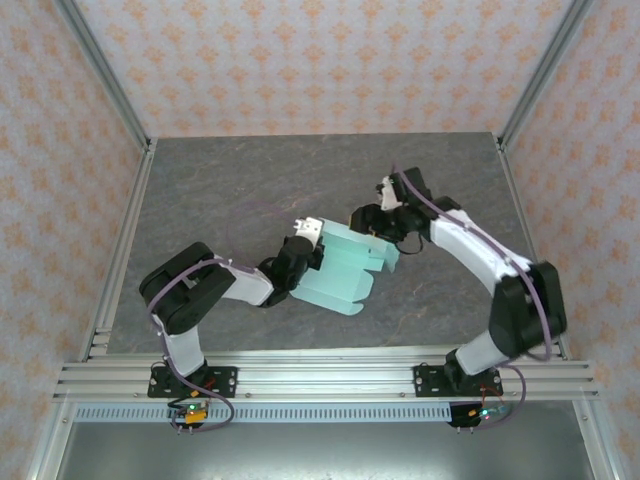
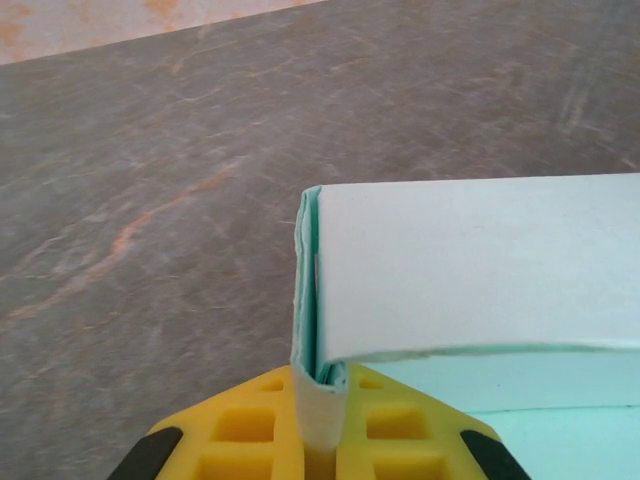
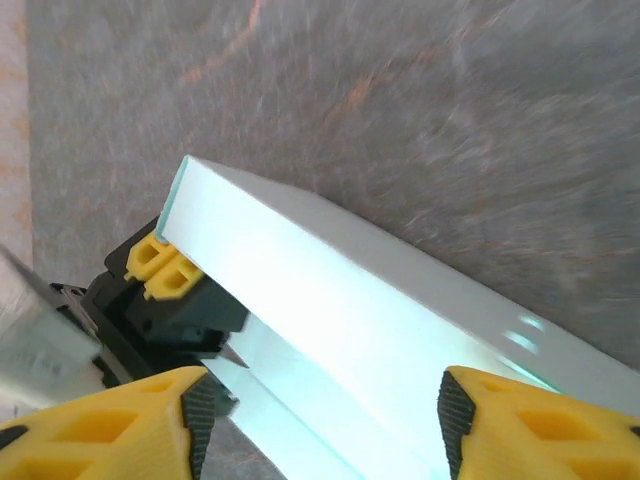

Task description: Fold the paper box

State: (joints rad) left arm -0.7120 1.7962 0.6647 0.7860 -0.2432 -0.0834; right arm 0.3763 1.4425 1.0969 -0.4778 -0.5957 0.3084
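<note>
From left wrist: left gripper [image 2: 320, 405] pinches paper box [image 2: 480, 270] fold; from right wrist: right gripper [image 3: 325, 400] spread apart.

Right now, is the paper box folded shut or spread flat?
Partly folded, not closed. One panel of the paper box stands up over the flat part, and the left gripper is shut on a doubled edge.

Mint on grey
Pale mint-blue card paper box [image 1: 345, 270]; dark grey tabletop [image 1: 230, 190] with faint orange veins.
</note>
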